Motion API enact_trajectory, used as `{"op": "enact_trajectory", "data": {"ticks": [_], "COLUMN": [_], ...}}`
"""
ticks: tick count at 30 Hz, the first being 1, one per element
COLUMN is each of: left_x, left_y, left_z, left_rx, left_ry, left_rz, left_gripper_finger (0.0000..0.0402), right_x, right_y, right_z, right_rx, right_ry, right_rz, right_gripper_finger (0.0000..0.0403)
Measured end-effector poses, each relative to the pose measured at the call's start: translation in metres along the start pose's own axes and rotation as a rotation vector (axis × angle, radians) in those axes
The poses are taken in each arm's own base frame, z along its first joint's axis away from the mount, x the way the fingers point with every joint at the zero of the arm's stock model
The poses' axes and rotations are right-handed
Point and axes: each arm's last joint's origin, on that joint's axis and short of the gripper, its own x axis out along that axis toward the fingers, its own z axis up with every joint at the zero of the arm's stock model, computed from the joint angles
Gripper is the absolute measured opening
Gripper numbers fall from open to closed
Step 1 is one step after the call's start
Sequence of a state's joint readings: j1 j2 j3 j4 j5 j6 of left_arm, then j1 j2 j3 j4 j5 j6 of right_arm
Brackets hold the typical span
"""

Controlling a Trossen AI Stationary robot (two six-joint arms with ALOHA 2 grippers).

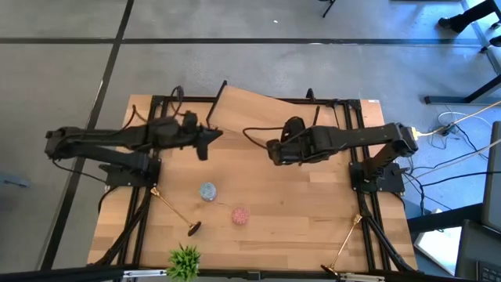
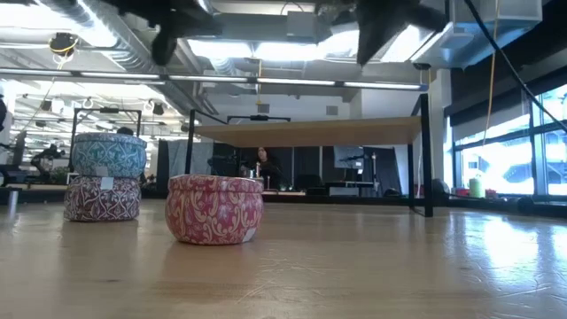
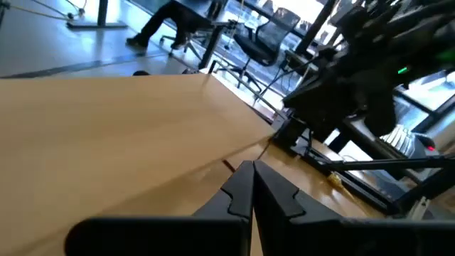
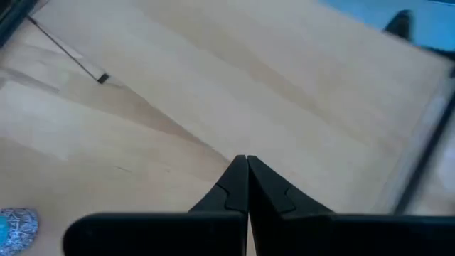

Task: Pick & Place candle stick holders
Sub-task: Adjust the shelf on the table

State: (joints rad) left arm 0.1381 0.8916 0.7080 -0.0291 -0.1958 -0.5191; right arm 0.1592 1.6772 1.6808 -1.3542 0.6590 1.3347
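1. High view is showing two candle stick holders lying flat on the table [image 1: 258, 180], neither of them lifted: a gold one [image 1: 168, 205] stretching from the left frame rail to a dark base near the front, and a second gold one [image 1: 344, 244] lying at the front right.
2. Left gripper [image 1: 205, 141] is hovering over the far-left part of the table with its fingers pressed together, pinching nothing.
3. Right gripper [image 1: 274, 150] is hanging near the table's middle, likewise closed tight and empty, as its wrist view is confirming.
4. A blue tin [image 1: 207, 191] and a pink tin [image 1: 240, 215] are sitting between the two gold holders; a green plant [image 1: 185, 262] is standing at the front edge.
5. Judging from this, the task is looking barely begun: every holder is waiting to be picked and placed, and neither arm is reaching for one.
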Motion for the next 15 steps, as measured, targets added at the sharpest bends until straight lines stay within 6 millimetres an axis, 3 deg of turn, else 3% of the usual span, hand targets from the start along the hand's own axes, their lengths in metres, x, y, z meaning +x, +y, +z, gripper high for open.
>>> {"op": "enact_trajectory", "data": {"ticks": [6,15], "left_x": [0.009,0.005], "left_y": [0.026,0.050], "left_z": [0.019,0.032], "left_rx": [-0.072,-0.115], "left_ry": [0.010,0.004], "left_rz": [0.003,-0.010], "left_gripper_finger": [0.0001,0.0001], "right_x": [-0.025,-0.035], "right_y": [-0.013,-0.014], "right_z": [0.003,-0.003], "right_rx": [-0.001,-0.134], "right_ry": [0.005,0.035], "right_rz": [-0.073,-0.038], "right_gripper_finger": [0.0000,0.0000]}}
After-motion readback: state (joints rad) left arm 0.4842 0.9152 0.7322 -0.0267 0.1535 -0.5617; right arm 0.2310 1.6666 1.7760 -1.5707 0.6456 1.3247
